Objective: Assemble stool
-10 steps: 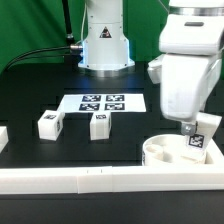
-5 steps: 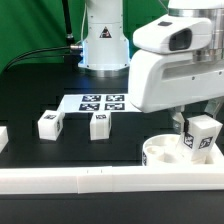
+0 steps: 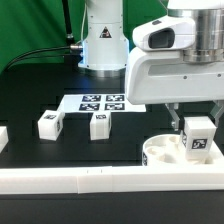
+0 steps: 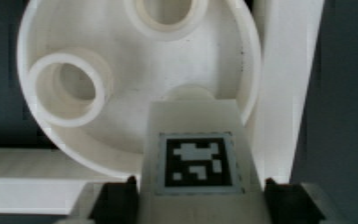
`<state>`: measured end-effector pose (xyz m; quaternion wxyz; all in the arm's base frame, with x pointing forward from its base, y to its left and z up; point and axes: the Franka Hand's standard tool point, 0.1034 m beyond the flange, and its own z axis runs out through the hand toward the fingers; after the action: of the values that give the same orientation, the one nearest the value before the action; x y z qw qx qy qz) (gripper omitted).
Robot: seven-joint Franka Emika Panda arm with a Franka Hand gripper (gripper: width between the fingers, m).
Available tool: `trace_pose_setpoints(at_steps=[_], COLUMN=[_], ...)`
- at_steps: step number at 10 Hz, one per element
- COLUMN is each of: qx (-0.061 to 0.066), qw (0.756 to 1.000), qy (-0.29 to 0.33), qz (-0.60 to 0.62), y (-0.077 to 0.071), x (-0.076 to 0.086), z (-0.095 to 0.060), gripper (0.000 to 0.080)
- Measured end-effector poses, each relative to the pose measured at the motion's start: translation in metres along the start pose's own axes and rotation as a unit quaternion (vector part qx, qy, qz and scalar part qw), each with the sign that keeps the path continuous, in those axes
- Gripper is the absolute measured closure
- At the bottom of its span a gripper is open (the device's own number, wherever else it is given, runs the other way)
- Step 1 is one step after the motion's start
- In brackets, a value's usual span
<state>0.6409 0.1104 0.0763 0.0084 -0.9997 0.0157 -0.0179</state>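
The round white seat disc (image 3: 167, 153) lies at the exterior view's right against the front rail, recesses up. My gripper (image 3: 195, 128) is shut on a white tagged leg (image 3: 198, 137) and holds it upright over the seat's right part. In the wrist view the leg (image 4: 197, 150) sits between my dark fingers (image 4: 115, 198), its tag facing the camera, with the seat (image 4: 105, 80) and two round recesses beyond it. Two more tagged legs (image 3: 49, 124) (image 3: 98, 125) stand on the black table at the left and middle.
The marker board (image 3: 103, 102) lies flat behind the loose legs. A long white rail (image 3: 90, 178) runs along the front edge. The arm's base (image 3: 103, 40) stands at the back. A small white block (image 3: 3, 136) shows at the left edge.
The arm's wrist has turned, and the gripper has kept the leg at the same place and height over the seat. The two loose legs have not moved.
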Motion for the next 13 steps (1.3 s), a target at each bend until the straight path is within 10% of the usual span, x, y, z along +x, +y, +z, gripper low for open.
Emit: trace_pose_setpoints(at_steps=[6, 13], qx=[0.005, 0.035], qw=[0.977, 0.824], qy=[-0.002, -0.012], qz=[0.211, 0.565], y=[-0.0007, -0.0082], x=[-0.0011, -0.0078], z=[0.0004, 0.0019], gripper=[0.0462, 0.0462])
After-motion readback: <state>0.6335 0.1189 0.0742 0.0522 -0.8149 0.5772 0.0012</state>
